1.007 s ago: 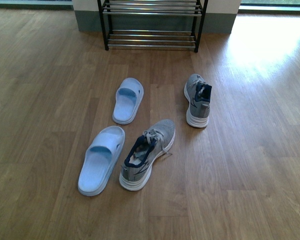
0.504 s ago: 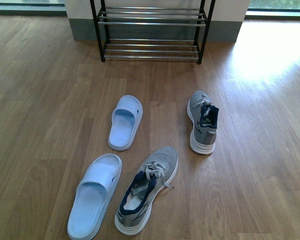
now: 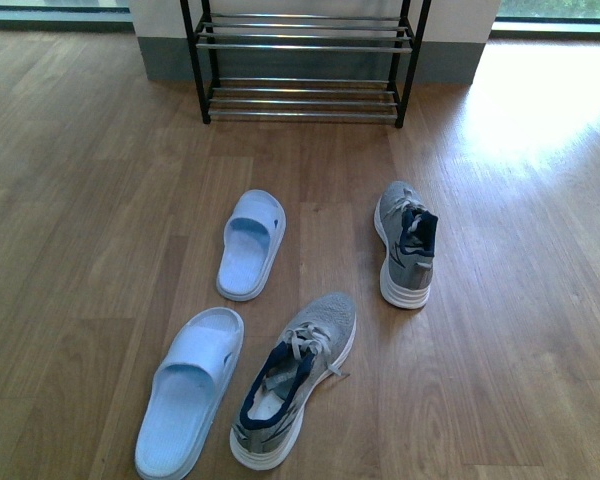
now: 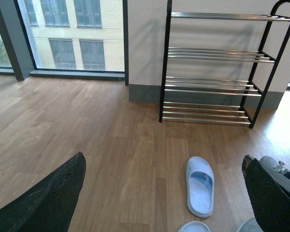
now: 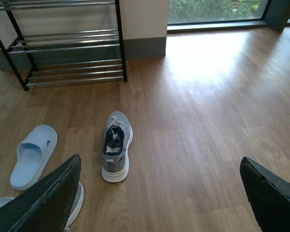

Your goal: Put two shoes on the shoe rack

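**Both sneakers on the floor, rack at twelve o'clock**

We see a wooden floor [image 3: 100,200] filling the front view. The shoe rack [image 3: 300,60] stands at twelve o'clock against the wall, and this view cuts it off above its two lowest tiers. Only the left wrist view shows all four chrome tiers and one rounded loop on top.

The far sneaker [image 3: 407,245] lies at about three o'clock from the centre of the front view, upright on its sole. Its long axis runs twelve to six, toe toward the rack and navy heel opening toward us. The near sneaker [image 3: 295,390] sits at six o'clock, its long axis running one to seven and its toe pointing to one o'clock. Both are on the floor, well apart from the rack.

The far slipper [image 3: 252,243], pale blue, lies at nine o'clock of the far sneaker, and the near slipper [image 3: 190,390] lies just beside the near sneaker.

The right wrist view shows the far sneaker whole, while a dark finger hides most of the near one. In the left wrist view both sneakers are slivers at the frame edge.

The left end effector [image 4: 163,159] and the right end effector [image 5: 159,159] are released, their jaws standing wide apart above the floor.
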